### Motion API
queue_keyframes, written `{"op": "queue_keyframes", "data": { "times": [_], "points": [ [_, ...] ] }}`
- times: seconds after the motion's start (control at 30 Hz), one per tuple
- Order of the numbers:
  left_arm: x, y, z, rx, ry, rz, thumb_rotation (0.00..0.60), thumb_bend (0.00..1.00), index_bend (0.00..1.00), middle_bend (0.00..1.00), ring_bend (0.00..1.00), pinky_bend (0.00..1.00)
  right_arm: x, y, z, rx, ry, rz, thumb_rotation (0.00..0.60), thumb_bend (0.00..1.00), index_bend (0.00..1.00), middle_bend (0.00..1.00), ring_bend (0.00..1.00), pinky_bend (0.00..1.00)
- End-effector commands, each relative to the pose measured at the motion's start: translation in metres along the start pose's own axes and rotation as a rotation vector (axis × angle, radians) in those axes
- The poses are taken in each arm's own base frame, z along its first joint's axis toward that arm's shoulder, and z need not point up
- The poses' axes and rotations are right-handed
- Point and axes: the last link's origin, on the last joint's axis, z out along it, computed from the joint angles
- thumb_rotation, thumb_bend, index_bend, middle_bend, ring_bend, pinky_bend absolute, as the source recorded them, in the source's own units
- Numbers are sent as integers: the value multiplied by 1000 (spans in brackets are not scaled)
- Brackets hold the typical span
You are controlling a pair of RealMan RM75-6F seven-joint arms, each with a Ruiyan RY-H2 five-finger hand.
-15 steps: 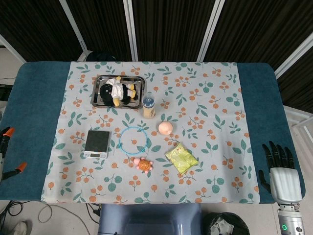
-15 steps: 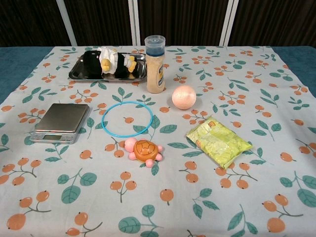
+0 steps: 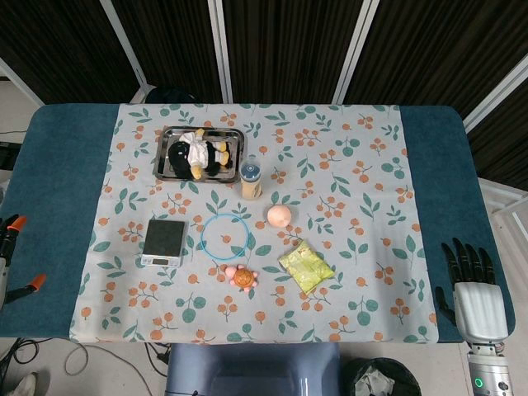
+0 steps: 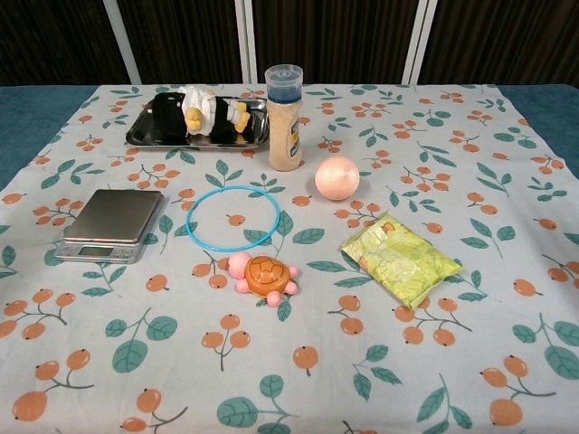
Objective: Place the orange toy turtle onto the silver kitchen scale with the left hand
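The orange toy turtle [image 3: 241,276] [image 4: 264,277], with pink head and feet, lies on the floral cloth near the table's front middle. The silver kitchen scale [image 3: 163,241] [image 4: 111,223] sits to the turtle's left and a little further back, with nothing on its platform. My right hand [image 3: 476,293] hangs off the table's front right corner, fingers spread and holding nothing. My left hand shows at the left edge of the head view.
A blue ring [image 4: 234,217] lies flat between scale and turtle. A peach ball [image 4: 337,177], a green packet [image 4: 401,260] and a spice bottle [image 4: 284,117] stand to the right and behind. A metal tray [image 4: 145,134] with a plush toy [image 4: 201,113] is at the back left.
My right hand has not moved. Nothing on the table has moved.
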Motion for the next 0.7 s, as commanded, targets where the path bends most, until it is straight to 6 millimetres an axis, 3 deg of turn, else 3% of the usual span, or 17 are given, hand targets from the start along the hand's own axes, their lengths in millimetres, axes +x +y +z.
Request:
{"op": "queue_keyframes", "data": {
  "times": [0.03, 0.27, 0.37, 0.47, 0.6, 0.7],
  "points": [
    [0, 0, 0, 0, -3, 0, 600, 131, 23, 37, 17, 59, 0, 0, 0, 0, 0, 0, 600, 500, 6, 0, 14, 0],
    [1, -1, 0, 2, 0, -2, 600, 145, 21, 39, 17, 59, 0, 0, 0, -1, -3, 0, 600, 501, 6, 0, 13, 0],
    [0, 0, 0, -6, -2, 4, 600, 258, 21, 86, 63, 66, 0, 0, 0, -3, -7, 1, 600, 500, 6, 0, 13, 0],
    [-2, 6, -2, -57, -15, 8, 600, 317, 30, 215, 188, 150, 1, 1, 0, -10, -5, 8, 600, 501, 7, 0, 14, 0],
    [-5, 14, -6, -148, -53, -35, 600, 333, 57, 449, 364, 355, 1, 4, 0, -19, -7, 11, 600, 500, 6, 0, 13, 0],
    [-16, 15, -4, -211, -110, 1, 600, 357, 61, 554, 459, 470, 2, 4, 1, -17, -8, 13, 600, 501, 7, 0, 14, 0]
  ]
}}
